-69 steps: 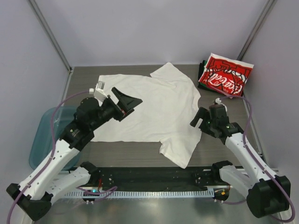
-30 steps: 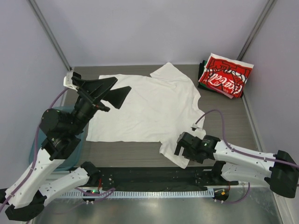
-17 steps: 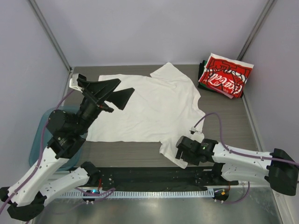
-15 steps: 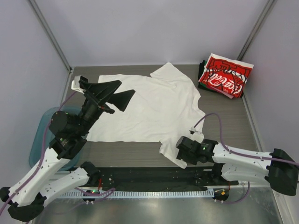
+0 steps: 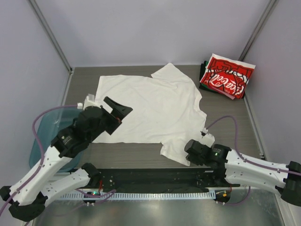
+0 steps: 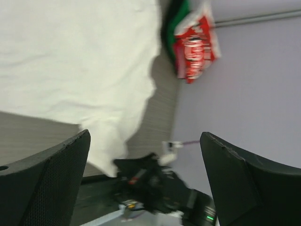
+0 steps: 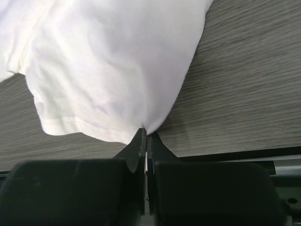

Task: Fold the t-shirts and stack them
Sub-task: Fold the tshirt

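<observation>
Grey wood-grain worktop (image 5: 225, 122) stood between pale walls. At its near edge, the right fingers (image 7: 139, 150) were pressed together, pinching the sleeve tip of the white tee (image 5: 150, 108) spread flat across the middle. Above the tee's left hem, the left fingers (image 5: 121, 108) hung spread wide. In the far right corner sat the folded t-shirts (image 5: 226, 77), red on top.

Arms: left arm (image 5: 42, 169) and right arm (image 5: 254, 167) logged as white shells with black joints | cabling: one purple cable (image 5: 47, 112) looped along each | left claw (image 6: 146, 141): black wedge fingers, mesh-textured faces | right claw (image 7: 145, 135): black, thin tapered tips | green light (image 5: 217, 151) noted on right wrist
</observation>
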Tool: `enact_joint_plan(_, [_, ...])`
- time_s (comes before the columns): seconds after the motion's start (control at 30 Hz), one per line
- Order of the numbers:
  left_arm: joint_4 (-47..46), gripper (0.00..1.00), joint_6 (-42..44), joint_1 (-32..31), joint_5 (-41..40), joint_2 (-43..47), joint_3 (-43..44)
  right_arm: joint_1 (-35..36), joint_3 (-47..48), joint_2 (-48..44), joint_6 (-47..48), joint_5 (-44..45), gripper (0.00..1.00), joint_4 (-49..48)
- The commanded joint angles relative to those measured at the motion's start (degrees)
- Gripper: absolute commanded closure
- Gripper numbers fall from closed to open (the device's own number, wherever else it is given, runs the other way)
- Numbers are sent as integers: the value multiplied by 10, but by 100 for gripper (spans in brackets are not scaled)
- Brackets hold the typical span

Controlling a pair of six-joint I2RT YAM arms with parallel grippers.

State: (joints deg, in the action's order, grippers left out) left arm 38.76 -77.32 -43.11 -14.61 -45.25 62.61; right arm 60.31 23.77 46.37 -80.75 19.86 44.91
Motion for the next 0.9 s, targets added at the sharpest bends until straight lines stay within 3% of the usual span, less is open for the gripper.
enact_joint_plan(0.0, [168, 0, 23, 0, -72, -16, -66, 2, 16, -40, -42, 69, 99, 47])
enact_joint_plan(0.2, [199, 0, -63, 0, -128, 18, -194, 2, 126, -68, -39, 190, 99, 178])
enact_joint_plan(0.43, [232, 2, -135, 15, -185, 46, -264, 2, 166, -109, -47, 227, 99, 265])
enact_joint_plan(0.67, [212, 5, -122, 85, -180, 40, -318, 1, 181, -151, -45, 243, 99, 280])
enact_joint_plan(0.87, [188, 10, -120, 95, -177, -4, -335, 1, 203, -140, -31, 258, 99, 293])
